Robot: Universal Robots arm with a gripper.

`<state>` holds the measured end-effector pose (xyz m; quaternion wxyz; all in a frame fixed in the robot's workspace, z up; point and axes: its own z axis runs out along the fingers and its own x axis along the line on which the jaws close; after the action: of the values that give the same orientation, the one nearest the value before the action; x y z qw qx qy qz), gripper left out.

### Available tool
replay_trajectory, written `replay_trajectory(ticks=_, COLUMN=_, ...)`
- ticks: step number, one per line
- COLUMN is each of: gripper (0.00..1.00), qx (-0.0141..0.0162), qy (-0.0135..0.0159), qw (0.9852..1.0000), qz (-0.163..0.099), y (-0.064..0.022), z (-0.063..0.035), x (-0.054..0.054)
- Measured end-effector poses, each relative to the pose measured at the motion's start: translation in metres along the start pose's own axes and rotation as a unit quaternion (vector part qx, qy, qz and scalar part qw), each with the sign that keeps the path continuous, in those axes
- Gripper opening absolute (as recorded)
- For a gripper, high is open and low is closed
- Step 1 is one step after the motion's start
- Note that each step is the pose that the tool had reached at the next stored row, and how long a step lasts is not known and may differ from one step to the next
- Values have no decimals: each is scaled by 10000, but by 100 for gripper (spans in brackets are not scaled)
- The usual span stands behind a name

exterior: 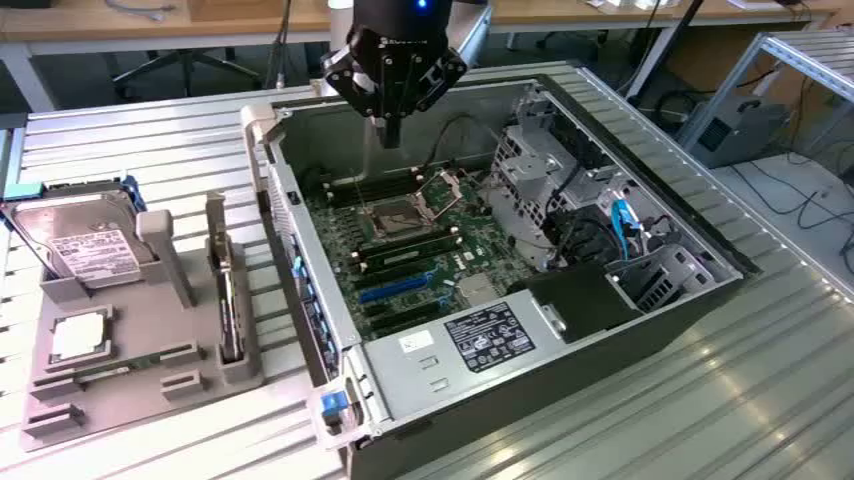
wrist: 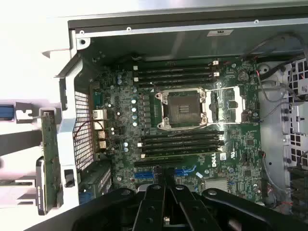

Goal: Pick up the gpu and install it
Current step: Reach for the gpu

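Note:
The gpu stands on edge in a slot of the grey holder at the exterior view's left, outside the computer case. In the wrist view the gpu shows its green board beside the case wall. My gripper hangs above the far end of the open case, over the motherboard. Its fingers are shut together with nothing between them. They point down at the motherboard near the blue slots.
The holder also carries a silver hard drive, a processor chip and a memory stick. Inside the case sit drive cages, cables and a power supply. The table is slatted metal.

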<state>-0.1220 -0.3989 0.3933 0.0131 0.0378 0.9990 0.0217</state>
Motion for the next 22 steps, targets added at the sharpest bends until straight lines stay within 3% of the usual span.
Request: replay_trajectory(ticks=22, gripper=11, qx=0, qy=0, qw=10000, qz=0, y=-16, z=-6, x=216)
